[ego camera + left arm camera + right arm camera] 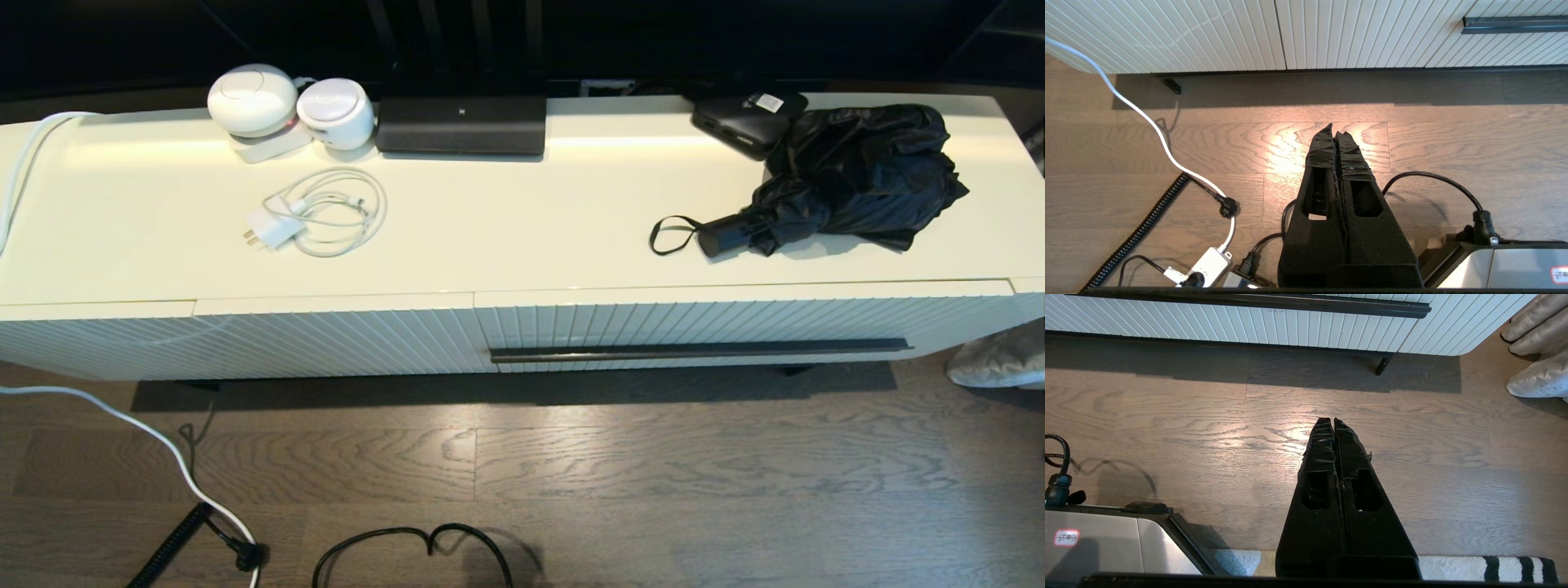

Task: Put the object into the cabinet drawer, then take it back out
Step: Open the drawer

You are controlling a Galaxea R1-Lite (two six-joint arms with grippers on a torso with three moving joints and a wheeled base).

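A: Identify the setting.
B: A home living room. The landmark is a low cream cabinet (490,237) with ribbed fronts, standing on a wood-plank floor (571,465).
A: Supporting evidence?
B: On its top: a white charger with coiled cable (314,216) and two round white devices (286,106). Right of it: pale fabric (1000,359).

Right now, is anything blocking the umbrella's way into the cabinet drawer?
Yes: the drawer itself is shut, its bar handle flush along the front. The umbrella lies on the cabinet top above it, beside a black box. Nothing else visible stands between.
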